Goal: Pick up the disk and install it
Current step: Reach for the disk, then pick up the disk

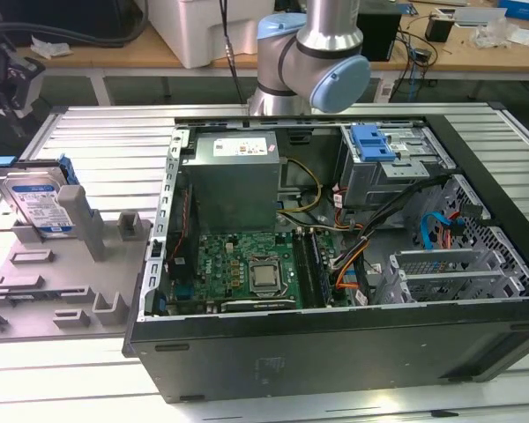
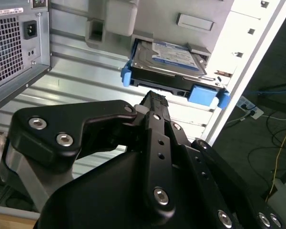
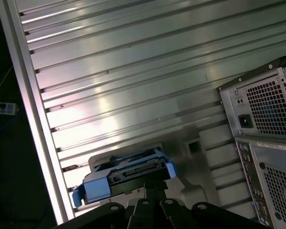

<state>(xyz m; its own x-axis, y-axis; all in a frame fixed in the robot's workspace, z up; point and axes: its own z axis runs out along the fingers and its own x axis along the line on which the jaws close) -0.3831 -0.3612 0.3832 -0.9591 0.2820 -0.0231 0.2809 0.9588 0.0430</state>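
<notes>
The disk (image 1: 35,204) is a silver-grey hard drive with a blue-and-white label and blue rails. It leans in a slot of the grey fixture (image 1: 70,282) at the exterior view's left. My gripper (image 1: 7,88) hovers beyond it near the table's far left corner. In both wrist views the disk (image 2: 174,59) (image 3: 128,174) lies just past my gripper (image 2: 155,100) (image 3: 155,188). The black fingers (image 2: 157,143) look pressed together and hold nothing. A small gap separates them from the disk's connector edge.
The open computer case (image 1: 335,352) lies on the ribbed metal table (image 1: 106,132). Inside it are a grey power-supply box (image 1: 234,181) and a drive cage topped by a blue bracket (image 1: 375,145). The case's rear panel (image 3: 267,109) stands near my gripper. The table edge (image 3: 33,119) runs close by.
</notes>
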